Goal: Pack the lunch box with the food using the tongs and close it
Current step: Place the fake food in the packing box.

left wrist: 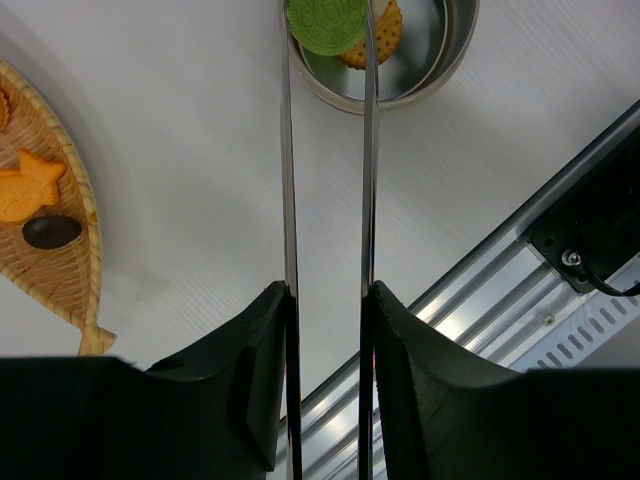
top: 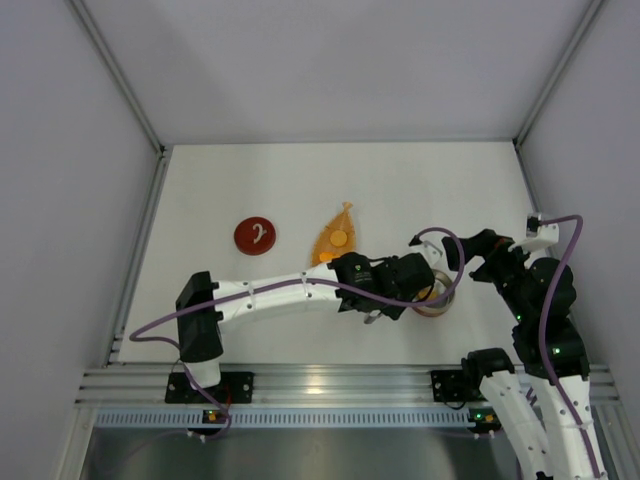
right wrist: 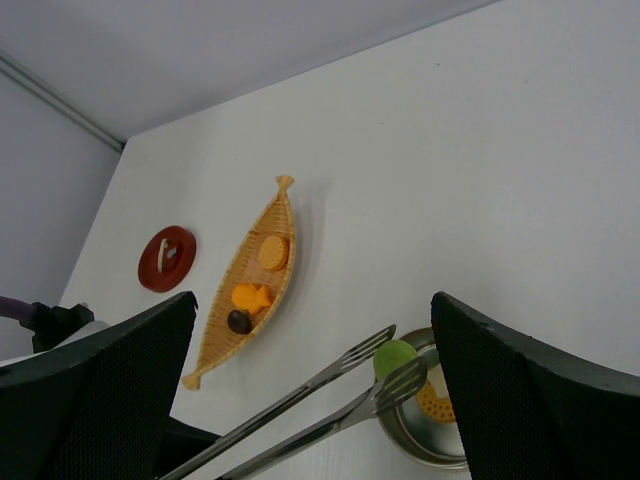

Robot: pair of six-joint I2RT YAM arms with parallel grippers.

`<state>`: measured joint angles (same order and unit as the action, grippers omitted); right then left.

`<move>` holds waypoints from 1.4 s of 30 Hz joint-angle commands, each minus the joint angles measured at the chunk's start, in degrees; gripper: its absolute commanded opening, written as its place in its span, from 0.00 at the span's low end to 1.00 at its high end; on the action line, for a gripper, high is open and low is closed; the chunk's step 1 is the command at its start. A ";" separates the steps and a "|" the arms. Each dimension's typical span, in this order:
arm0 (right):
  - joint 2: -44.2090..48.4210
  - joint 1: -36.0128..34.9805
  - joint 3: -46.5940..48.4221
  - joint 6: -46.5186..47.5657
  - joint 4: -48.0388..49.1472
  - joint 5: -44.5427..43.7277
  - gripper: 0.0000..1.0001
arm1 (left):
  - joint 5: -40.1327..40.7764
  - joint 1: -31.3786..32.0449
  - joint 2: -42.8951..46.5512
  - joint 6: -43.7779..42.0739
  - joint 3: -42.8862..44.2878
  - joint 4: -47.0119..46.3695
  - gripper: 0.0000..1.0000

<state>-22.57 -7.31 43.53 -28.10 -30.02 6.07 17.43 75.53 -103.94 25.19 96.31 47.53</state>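
My left gripper point(left wrist: 329, 292) is shut on the tongs point(left wrist: 289, 190), one black finger pressing on each silver arm. The tong tips reach over the rim of the steel lunch box point(left wrist: 452, 62) with a green round piece of food point(left wrist: 325, 22) between them. A yellow cookie point(left wrist: 387, 45) lies inside the box. My right gripper point(right wrist: 312, 300) hovers open and empty just above the box point(right wrist: 415, 452) and the tong tips point(right wrist: 395, 385). The red lid point(top: 255, 236) lies flat to the left. From above, the left gripper point(top: 415, 277) hides part of the box point(top: 437, 307).
An orange leaf-shaped tray point(right wrist: 222, 325) lies between lid and box, holding a round cookie point(right wrist: 272, 252), an orange fish-shaped piece point(right wrist: 250, 297) and a dark piece point(right wrist: 239, 321). The aluminium rail point(top: 330, 385) runs along the near table edge. Grey walls enclose three sides.
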 commanded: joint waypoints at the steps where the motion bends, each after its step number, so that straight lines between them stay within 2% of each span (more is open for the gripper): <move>1: 0.24 0.90 1.47 0.50 -0.04 -0.53 0.99 | 0.76 0.06 0.67 0.56 2.13 -0.51 0.39; 27: 0.42 0.90 1.38 0.32 -0.04 -0.44 1.00 | -1.70 0.15 1.11 0.30 0.02 0.11 0.52; 37: 0.33 0.90 1.38 0.32 -0.04 -0.27 0.99 | 3.92 0.15 7.07 1.09 0.02 0.81 0.51; 42: 0.42 0.90 1.47 0.24 0.14 -0.18 1.00 | 10.68 -0.29 11.30 2.84 -0.86 3.35 0.52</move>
<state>-22.57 -7.31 43.53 -28.10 -30.02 5.89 22.17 75.48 -98.10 26.24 95.77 49.15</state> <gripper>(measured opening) 0.993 0.523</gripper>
